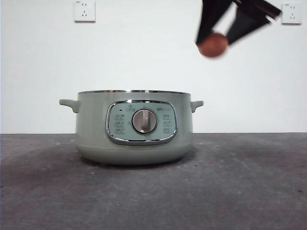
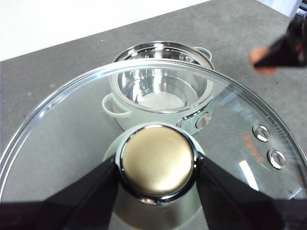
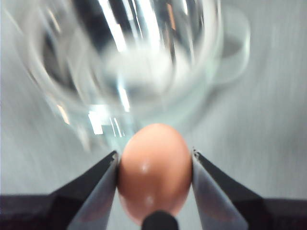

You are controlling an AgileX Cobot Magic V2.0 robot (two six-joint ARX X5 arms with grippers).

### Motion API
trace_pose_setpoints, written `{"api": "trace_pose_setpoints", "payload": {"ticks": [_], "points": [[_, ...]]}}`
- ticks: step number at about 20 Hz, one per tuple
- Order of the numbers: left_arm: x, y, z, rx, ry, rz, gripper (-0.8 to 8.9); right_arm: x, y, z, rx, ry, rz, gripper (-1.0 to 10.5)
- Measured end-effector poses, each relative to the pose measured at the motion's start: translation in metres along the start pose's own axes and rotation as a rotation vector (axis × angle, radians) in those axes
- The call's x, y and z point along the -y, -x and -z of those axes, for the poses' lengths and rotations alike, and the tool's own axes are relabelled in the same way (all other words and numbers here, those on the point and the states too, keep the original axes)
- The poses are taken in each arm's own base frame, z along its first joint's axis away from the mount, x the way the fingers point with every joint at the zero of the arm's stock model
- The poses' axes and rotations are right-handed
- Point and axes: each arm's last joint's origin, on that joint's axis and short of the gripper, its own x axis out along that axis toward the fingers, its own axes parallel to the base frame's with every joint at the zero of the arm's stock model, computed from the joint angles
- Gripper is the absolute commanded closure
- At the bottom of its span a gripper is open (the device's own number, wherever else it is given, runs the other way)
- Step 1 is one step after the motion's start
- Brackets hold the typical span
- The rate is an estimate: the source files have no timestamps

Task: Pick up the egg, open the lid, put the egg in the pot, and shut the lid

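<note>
**Grey table, one pot**

The table (image 1: 249,187) was a dark grey, faintly mottled surface. Only the pot (image 1: 134,127) stood directly on it, upright near the middle, open-topped, its control panel and dial facing the front camera.

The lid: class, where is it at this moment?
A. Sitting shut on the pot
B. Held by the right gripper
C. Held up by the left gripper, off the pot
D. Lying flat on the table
C: the left gripper clamps the lid by its knob, above the open pot.
</note>
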Motion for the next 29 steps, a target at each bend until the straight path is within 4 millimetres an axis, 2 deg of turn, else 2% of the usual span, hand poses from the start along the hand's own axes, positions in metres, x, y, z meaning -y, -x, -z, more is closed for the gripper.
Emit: {"api": "trace_pose_setpoints", "payload": {"ticks": [2,5,9,12,14,17,20,22,29], "points": [[0.0,0.0,0.0,0.0,0.0,0.0,8.21,-0.003,0.003,-0.023,0.058,0.01,-0.021,9.6],[0.0,0.0,0.0,0.0,0.0,0.0,8.21,-0.006,-0.014,-0.058,0.099,0.023,-0.029,9.6],[0.0,0.0,0.0,0.0,0.0,0.0,8.21,-0.016,-0.061,-0.096,0.08,0.06,-0.062,9.6],[0.0,0.0,0.0,0.0,0.0,0.0,8.21,-0.022,-0.106,-0.111,0.016,0.09,-0.072,9.6],[0.0,0.0,0.0,0.0,0.0,0.0,8.21,-0.023,-0.139,-0.114,-0.024,0.106,-0.072,9.6],[0.0,0.0,0.0,0.0,0.0,0.0,8.22,-0.023,-0.18,-0.109,-0.089,0.119,-0.071,9.6],[0.0,0.0,0.0,0.0,0.0,0.0,8.22,-0.025,-0.208,-0.095,-0.154,0.138,-0.062,9.6],[0.0,0.0,0.0,-0.001,0.0,0.0,8.21,-0.026,-0.219,-0.088,-0.188,0.151,-0.059,9.6],[0.0,0.0,0.0,-0.003,0.0,0.001,8.21,-0.03,-0.231,-0.074,-0.28,0.202,-0.041,9.6]]}}
